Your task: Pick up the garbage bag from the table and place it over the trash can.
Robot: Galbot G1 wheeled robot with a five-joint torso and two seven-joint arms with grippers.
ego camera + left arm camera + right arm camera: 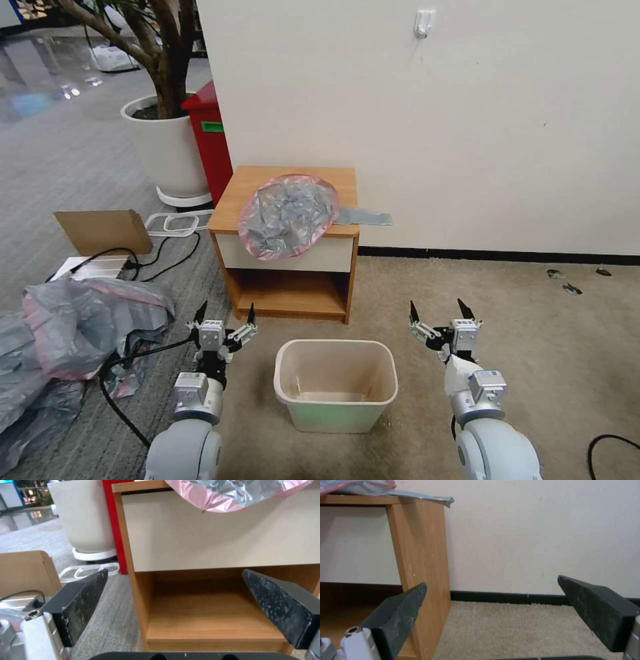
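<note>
Centre frame, the table stands against the wall, and the bag lies spread on top, its pink rim drooping over the drawer front, seemingly untouched. Below it, lower centre, the bin sits on the carpet. Left gripper hangs lower left, fingers spread, holding nothing; right gripper lower right, likewise spread and holding nothing.

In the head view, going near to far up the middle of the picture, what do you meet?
trash can on the carpet → table, open shelf below its white drawer front → garbage bag spread on the tabletop, its pink rim hanging over the front edge → wall.
</note>
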